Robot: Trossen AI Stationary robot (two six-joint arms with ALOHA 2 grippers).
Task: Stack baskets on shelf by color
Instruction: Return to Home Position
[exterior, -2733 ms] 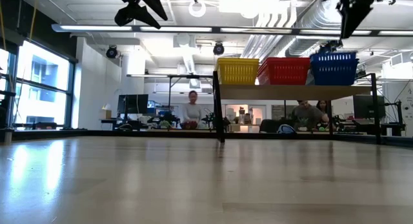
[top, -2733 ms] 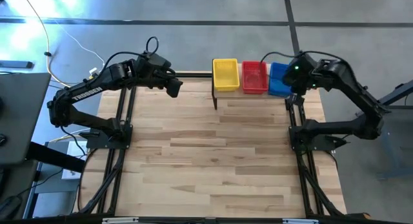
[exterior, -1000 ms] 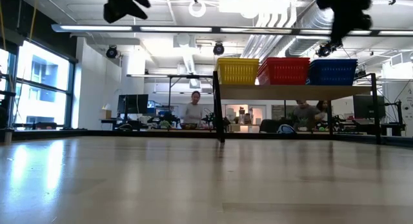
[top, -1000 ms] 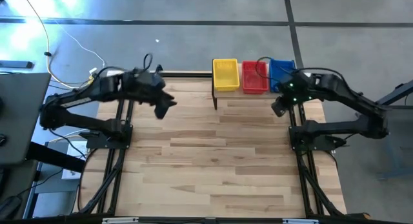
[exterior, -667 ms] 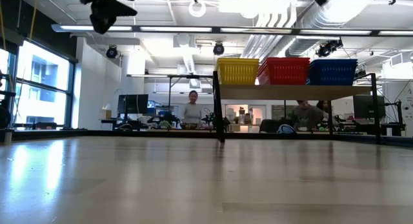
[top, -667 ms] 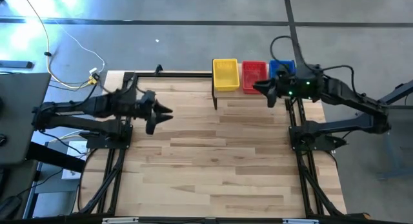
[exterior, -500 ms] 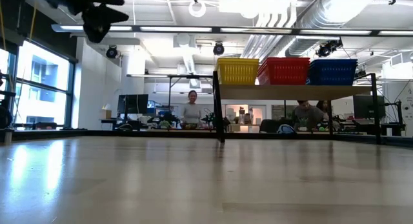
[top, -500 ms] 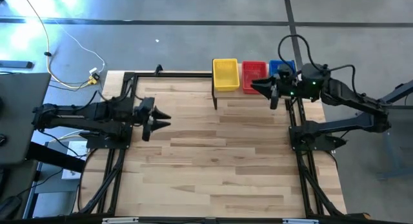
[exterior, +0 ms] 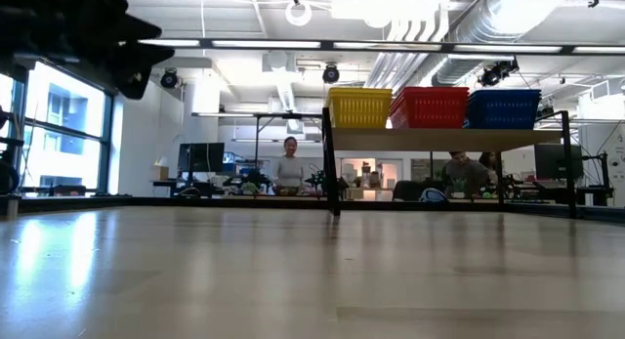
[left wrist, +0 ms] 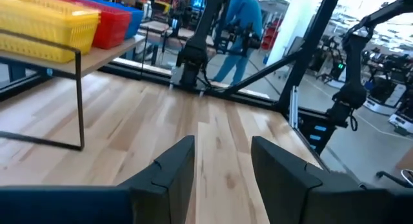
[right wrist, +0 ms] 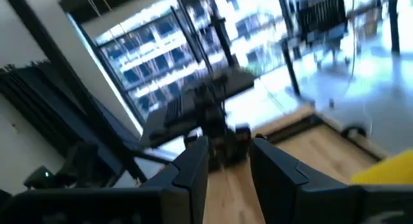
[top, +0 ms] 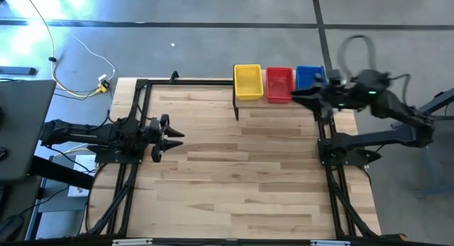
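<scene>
Yellow baskets (exterior: 359,107), red baskets (exterior: 430,106) and blue baskets (exterior: 504,104) stand stacked side by side on the shelf (exterior: 439,140) at the far edge of the bench (top: 241,168) as the left hand (left wrist: 222,146) and right hand (right wrist: 230,146) hang open and empty, the job seemingly finished bar parking both arms at home

Light comes mostly from overhead — long ceiling strips (exterior: 322,44) glow white in the low view, and a tall window (exterior: 59,134) at the side burns pale. The tabletop (exterior: 293,280) carries a soft sheen, brightest toward that window. Seen from above, the wood is evenly lit and shadows on it are faint; one corner of the floor (top: 21,23) is washed out by glare. My left gripper (left wrist: 222,175) frames a fairly clear scene, its fingers (left wrist: 171,175) dark. My right wrist view is smeared with blur — bright window panes (right wrist: 161,62) streak, and everything there looks soft.
</scene>
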